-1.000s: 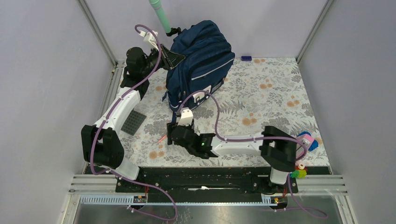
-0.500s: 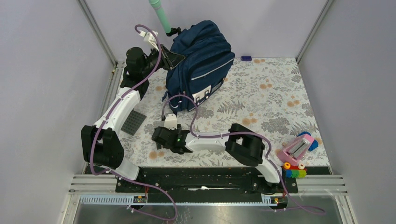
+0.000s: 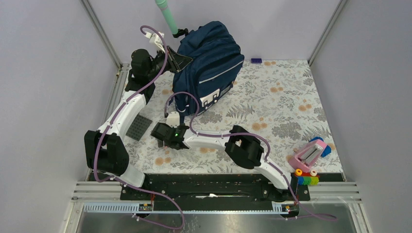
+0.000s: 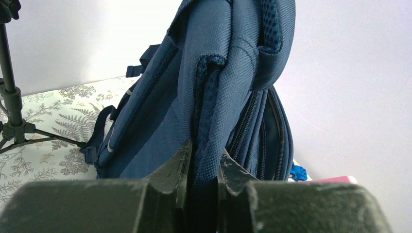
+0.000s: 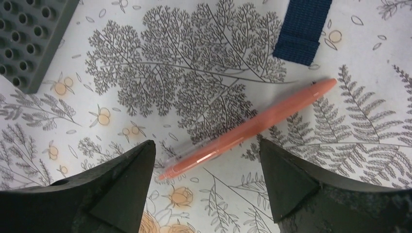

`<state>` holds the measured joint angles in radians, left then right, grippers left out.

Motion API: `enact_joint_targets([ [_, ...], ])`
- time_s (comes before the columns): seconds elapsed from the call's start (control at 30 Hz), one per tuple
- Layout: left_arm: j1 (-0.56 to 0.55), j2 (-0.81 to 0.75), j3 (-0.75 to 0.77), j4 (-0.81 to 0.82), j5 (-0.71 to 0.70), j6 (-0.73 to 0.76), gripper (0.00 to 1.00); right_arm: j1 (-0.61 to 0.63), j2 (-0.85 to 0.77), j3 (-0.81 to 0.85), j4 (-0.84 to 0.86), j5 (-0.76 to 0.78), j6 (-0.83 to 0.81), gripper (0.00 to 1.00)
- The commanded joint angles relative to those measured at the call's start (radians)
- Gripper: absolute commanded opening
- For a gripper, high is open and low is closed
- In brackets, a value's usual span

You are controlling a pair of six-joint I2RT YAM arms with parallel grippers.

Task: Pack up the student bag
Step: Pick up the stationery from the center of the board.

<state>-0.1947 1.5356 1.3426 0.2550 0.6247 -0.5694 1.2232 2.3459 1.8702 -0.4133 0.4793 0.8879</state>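
The student bag (image 3: 211, 63), a large navy backpack, stands upright at the back left of the floral table. My left gripper (image 3: 180, 59) is shut on a padded fold of its fabric; in the left wrist view the student bag (image 4: 160, 107) fills the frame and my left gripper (image 4: 204, 156) pinches the textured edge. My right gripper (image 3: 163, 140) hovers low in front of the bag. In the right wrist view my right gripper (image 5: 206, 153) is open, its fingers on either side of an orange pen (image 5: 252, 127) lying flat on the table.
A grey studded baseplate (image 3: 138, 127) lies left of the right gripper, also as the baseplate corner (image 5: 29, 39). A navy strap end (image 5: 301, 29) lies past the pen. A pink toy (image 3: 310, 154) and coloured bricks (image 3: 306, 178) sit front right. A tripod (image 4: 12, 107) stands behind the bag.
My right arm has swung left across the table to the spot over the pen, and its jaws have widened. The left arm and the bag have not moved.
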Motion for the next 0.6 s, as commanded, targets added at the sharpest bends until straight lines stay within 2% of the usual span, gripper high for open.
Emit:
enact_joint_targets([
  [0.0, 0.018, -0.077, 0.075, 0.125, -0.015, -0.020, 0.00, -0.029, 0.092, 0.122, -0.173, -0.013, 0.034, 0.85],
  [0.17, 0.018, -0.081, 0.073, 0.131, -0.013, -0.025, 0.00, -0.034, 0.174, 0.299, -0.326, 0.062, -0.102, 0.85],
  [0.27, 0.018, -0.083, 0.072, 0.136, -0.011, -0.029, 0.00, -0.036, 0.199, 0.339, -0.405, 0.097, -0.205, 0.84],
  [0.33, 0.018, -0.085, 0.072, 0.137, -0.010, -0.028, 0.00, -0.040, 0.197, 0.314, -0.433, 0.108, -0.240, 0.81],
  [0.4, 0.018, -0.088, 0.073, 0.135, -0.010, -0.025, 0.00, -0.045, 0.172, 0.255, -0.431, 0.096, -0.263, 0.72],
  [0.57, 0.018, -0.094, 0.074, 0.124, -0.017, -0.012, 0.00, -0.065, 0.014, -0.026, -0.257, 0.026, -0.293, 0.53],
])
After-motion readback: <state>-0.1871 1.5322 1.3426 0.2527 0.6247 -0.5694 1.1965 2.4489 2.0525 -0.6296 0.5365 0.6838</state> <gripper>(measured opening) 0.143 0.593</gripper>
